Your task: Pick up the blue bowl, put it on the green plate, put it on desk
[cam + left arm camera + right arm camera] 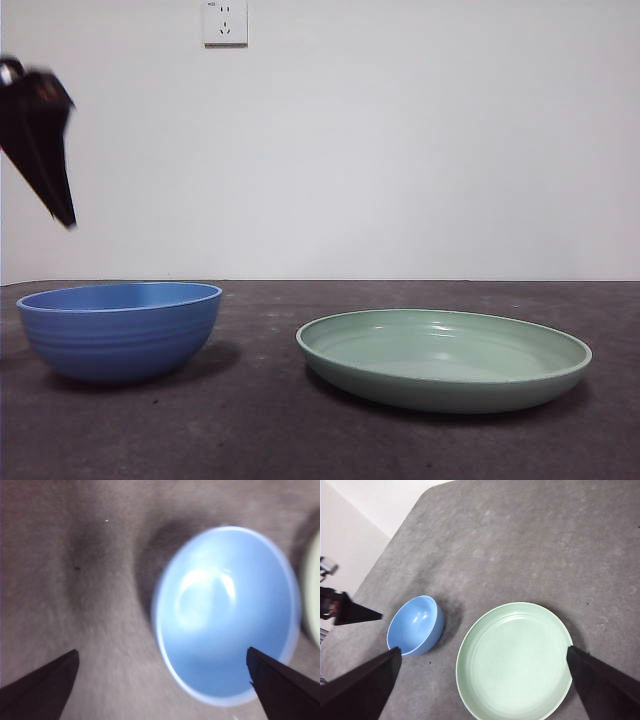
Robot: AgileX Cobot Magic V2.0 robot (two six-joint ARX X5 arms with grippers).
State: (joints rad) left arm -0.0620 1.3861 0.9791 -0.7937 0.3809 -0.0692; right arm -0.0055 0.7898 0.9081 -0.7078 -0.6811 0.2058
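Observation:
The blue bowl (120, 335) stands upright and empty on the desk (260, 430), at the left in the front view. The green plate (445, 360) lies empty to its right, apart from it. My left gripper (162, 651) is open and empty, hovering above the bowl (225, 610) and slightly off to one side. It shows as a dark tip (45, 140) at the upper left of the front view. My right gripper (484, 649) is open and empty, high above the plate (515, 660) and the bowl (415, 625).
A white wall with a socket (225, 22) stands behind the desk. In the right wrist view the desk's edge (395, 535) runs beside the bowl, and the left gripper (350, 612) hangs near that edge. A sliver of the plate (312, 595) shows in the left wrist view.

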